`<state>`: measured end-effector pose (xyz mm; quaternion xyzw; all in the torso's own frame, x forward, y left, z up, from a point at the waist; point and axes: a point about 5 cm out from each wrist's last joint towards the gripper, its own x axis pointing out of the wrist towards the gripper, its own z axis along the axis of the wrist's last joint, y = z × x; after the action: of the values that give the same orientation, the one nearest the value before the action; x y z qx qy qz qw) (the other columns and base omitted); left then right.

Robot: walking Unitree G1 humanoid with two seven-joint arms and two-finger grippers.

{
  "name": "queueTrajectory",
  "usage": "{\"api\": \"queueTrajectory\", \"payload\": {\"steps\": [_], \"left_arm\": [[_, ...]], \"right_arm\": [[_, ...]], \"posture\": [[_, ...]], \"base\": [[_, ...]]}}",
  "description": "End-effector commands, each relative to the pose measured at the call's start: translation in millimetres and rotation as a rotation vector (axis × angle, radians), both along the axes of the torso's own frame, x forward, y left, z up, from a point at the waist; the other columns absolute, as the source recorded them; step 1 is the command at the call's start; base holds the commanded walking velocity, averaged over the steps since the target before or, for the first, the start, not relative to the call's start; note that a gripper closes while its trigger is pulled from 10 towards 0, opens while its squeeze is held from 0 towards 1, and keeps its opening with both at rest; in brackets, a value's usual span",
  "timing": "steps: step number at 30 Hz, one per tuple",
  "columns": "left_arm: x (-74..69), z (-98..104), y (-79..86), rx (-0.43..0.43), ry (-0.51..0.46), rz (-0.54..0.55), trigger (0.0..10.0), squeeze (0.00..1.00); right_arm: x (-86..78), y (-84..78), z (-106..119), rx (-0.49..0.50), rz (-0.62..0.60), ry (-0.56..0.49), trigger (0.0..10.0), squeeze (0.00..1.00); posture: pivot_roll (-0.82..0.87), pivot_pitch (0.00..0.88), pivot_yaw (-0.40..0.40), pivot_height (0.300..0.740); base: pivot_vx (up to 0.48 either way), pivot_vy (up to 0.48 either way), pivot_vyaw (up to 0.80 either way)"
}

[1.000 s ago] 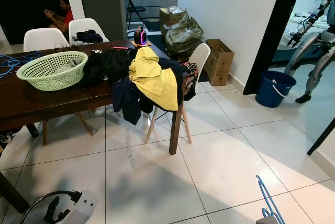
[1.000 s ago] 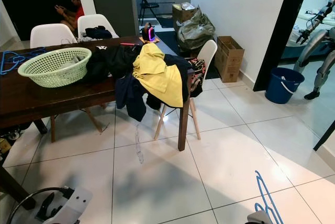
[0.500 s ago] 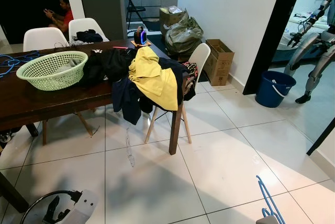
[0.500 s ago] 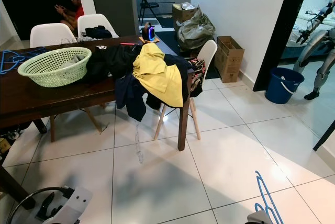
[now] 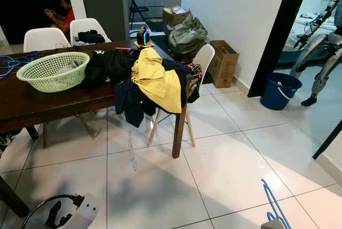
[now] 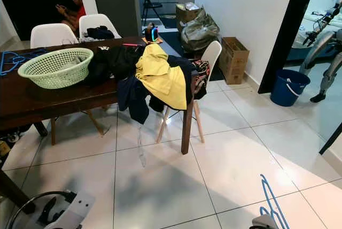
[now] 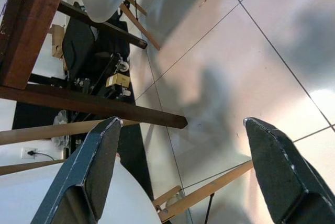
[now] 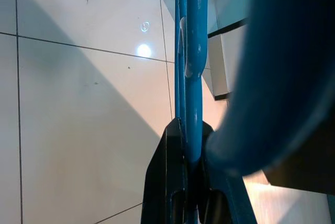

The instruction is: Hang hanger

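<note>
A blue plastic hanger [image 5: 274, 204] sticks up at the lower right edge of the head view, above the white tiled floor. In the right wrist view my right gripper [image 8: 188, 182] is shut on the blue hanger [image 8: 188, 51], its black fingers pinched around the thin bar. My left gripper [image 7: 178, 171] hangs low at my left side, open, with nothing between its two dark fingers [image 7: 89, 166]; its wrist housing [image 5: 69, 214] shows at the lower left. More blue hangers [image 5: 12, 62] lie on the far left of the dark wooden table [image 5: 32, 100].
A green basket [image 5: 52, 70] and a heap of dark and yellow clothes [image 5: 152, 79] lie on the table, draped over its edge. A cardboard box [image 5: 224, 62], a blue bucket [image 5: 280, 90] and another robot [image 5: 323, 42] stand right. A person [image 5: 61, 15] sits behind.
</note>
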<state>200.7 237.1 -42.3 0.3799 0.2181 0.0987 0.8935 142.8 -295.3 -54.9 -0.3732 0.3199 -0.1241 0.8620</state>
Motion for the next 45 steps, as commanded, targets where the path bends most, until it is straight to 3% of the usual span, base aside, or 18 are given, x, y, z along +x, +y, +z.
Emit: {"api": "queueTrajectory", "payload": {"steps": [1, 45], "left_arm": [[0.6, -1.7, -2.3, 0.005, 0.018, -0.006, 10.0, 0.0], [9.7, 1.5, -1.9, 0.005, 0.024, -0.005, 10.0, 0.0]], "right_arm": [[-0.3, -2.4, 0.1, 0.002, -0.018, 0.008, 10.0, 0.0], [8.4, -0.4, 1.6, 0.004, -0.015, 0.006, 10.0, 0.0]], "posture": [[0.02, 0.0, -0.025, 0.74], [0.02, 0.0, -0.015, 0.74]], "base": [[0.0, 0.0, 0.0], [0.0, 0.0, 0.0]]}}
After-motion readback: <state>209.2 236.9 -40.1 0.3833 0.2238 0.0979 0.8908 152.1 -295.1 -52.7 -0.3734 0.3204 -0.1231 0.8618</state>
